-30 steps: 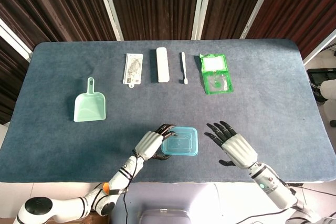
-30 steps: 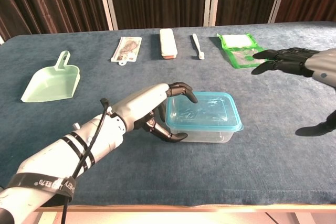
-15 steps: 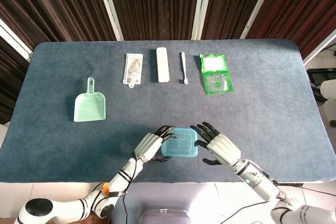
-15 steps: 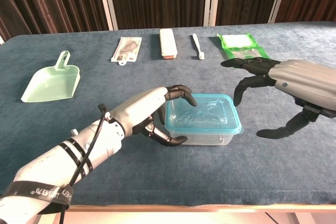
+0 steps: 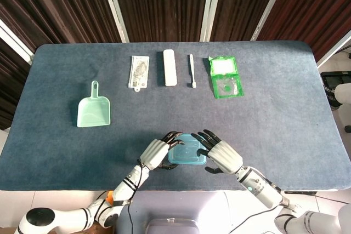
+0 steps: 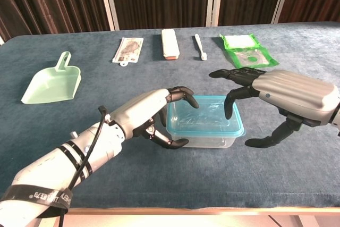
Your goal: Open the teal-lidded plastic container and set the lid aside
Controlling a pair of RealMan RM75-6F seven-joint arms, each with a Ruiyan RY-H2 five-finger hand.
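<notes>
Container [image 6: 204, 128] sat near front edge of surface [image 6: 159, 179], lid [image 6: 204, 118] on. Left hand [image 6: 151, 112] gripped its side; right hand [image 6: 276, 94] hovered, fingers [image 6: 229, 104] spread. We judged: brace base firmly, peel lid from corner.

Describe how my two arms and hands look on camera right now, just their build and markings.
Both hands, left hand and right hand, have silver-grey ridged backs and black fingers. The left forearm is white-grey, wrapped with black bands, one bearing white lettering too small to read, and a thin black cable runs along it. The head view shows an orange ring near the left arm's elbow and a small green light at the right wrist.
</notes>
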